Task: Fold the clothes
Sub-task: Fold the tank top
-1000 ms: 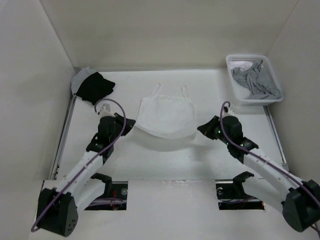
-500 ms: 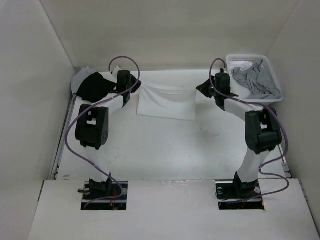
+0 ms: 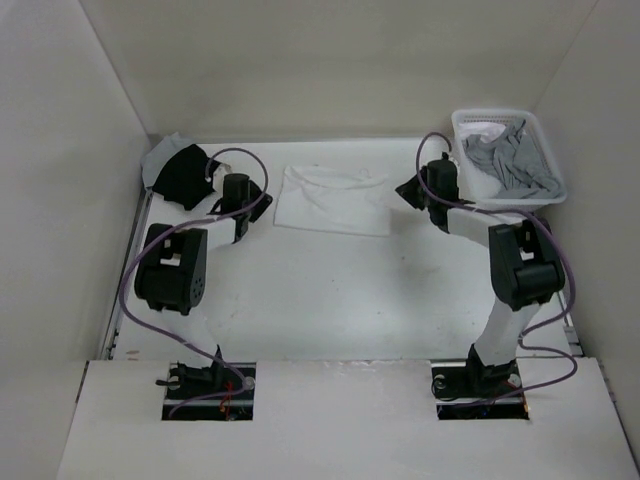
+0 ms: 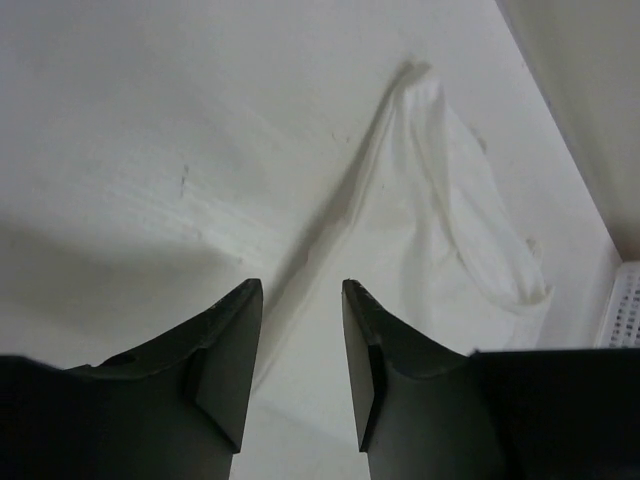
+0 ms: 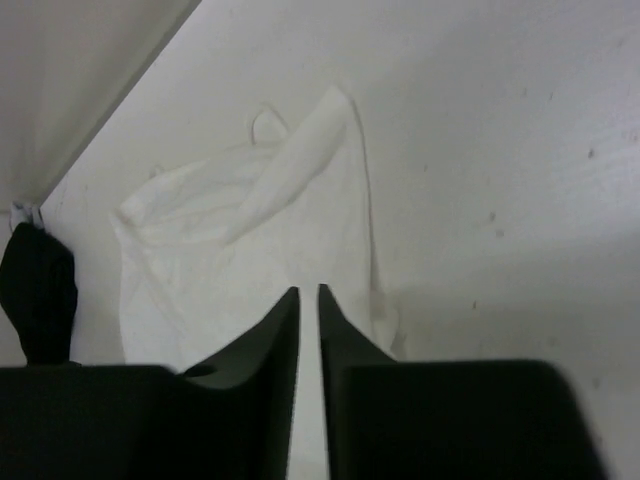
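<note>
Thin white fabric garment point(image 3: 333, 198) is lying doubled into a flat band at the far middle of the table point(image 3: 330, 300), between both grippers. Left gripper point(image 3: 265, 197) is sitting just beside its left edge, jaws well apart and gripping nothing. Right gripper point(image 3: 402, 188) is sitting just off the right edge, jaws parted by only a narrow slit, also empty.

Reading this as the release stage of the first fold. Next move is likely calling for gripping one short end and carrying it across without sliding the layers.

Counting:
- one white garment
- two grippers
- one white plastic basket point(image 3: 520, 203) holding a grey garment heap point(image 3: 510, 160), number unclear
- one black cloth point(image 3: 185, 172) at far left
</note>
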